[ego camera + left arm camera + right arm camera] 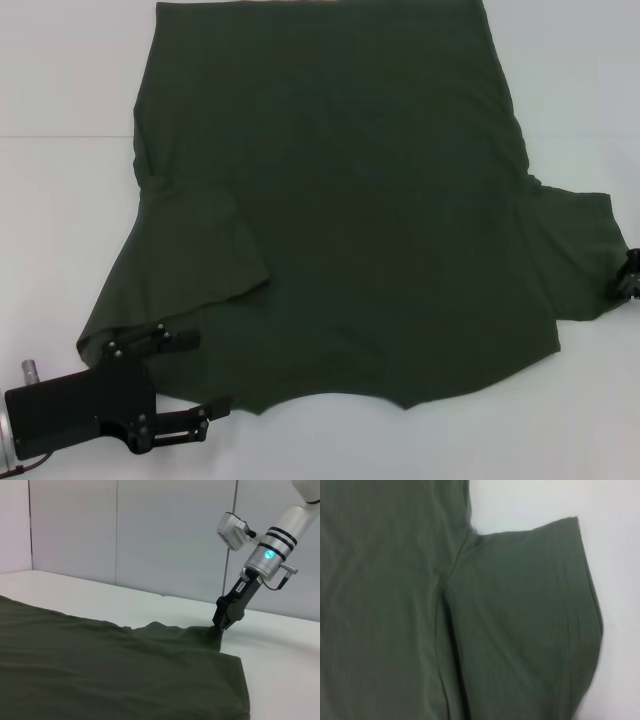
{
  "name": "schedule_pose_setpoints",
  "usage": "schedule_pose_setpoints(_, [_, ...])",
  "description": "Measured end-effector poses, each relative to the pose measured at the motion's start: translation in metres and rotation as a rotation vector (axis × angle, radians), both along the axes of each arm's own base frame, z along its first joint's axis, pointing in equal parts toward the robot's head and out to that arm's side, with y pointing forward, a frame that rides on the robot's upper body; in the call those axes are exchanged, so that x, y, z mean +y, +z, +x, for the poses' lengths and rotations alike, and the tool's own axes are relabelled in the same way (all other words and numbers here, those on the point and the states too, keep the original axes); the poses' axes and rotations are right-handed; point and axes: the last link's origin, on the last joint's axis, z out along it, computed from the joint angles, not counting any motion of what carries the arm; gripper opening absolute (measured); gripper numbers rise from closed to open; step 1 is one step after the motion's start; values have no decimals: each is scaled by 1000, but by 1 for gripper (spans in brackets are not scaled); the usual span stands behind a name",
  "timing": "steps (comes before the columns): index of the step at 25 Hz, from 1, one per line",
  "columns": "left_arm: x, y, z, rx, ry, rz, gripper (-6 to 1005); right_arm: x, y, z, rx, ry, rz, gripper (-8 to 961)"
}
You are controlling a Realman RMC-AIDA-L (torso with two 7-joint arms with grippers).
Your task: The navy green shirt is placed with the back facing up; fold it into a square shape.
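Shirt (340, 200) lies spread on the white table (60, 80), filling most of the head view, hem toward the top of the frame, neckline curve at bottom centre. The sleeve on the left of the frame is already flopped inward over the body; the sleeve on the right of the frame lies out flat.

Left gripper (190, 385) sits at lower left of the head view, at the shoulder corner by the neckline. Its two fingers are spread, one above and one below the cloth edge there, with fabric between or just under them; I can't confirm any pinch.

Right gripper (217, 630) is at the far right edge of the head view, on the outer edge of the flat sleeve. In the left wrist view its tip comes down right onto a small raised peak of fabric, so I judge it is pinching the sleeve edge, though the fingers look pressed near together and the contact is small.

Step in hand, as I read it: take the side edges and fold them in toward the middle.

To do it well:
- get a firm bite on the left shoulder corner before lifting
- lift both sides low and evenly
- carry the sleeve inward without dragging the body
- keep the fold line straight from shoulder to hem
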Motion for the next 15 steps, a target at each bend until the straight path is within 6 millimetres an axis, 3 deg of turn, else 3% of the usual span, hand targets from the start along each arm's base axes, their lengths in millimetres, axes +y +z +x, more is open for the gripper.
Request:
schedule_pose_setpoints(3, [0,0,0,-1,1,-1,889,-1,0,1,-3,1,0,20])
schedule_pose_setpoints(15, [-2,0,-1,-7,12,-3,889,0,34,7,-9,26,128,20])
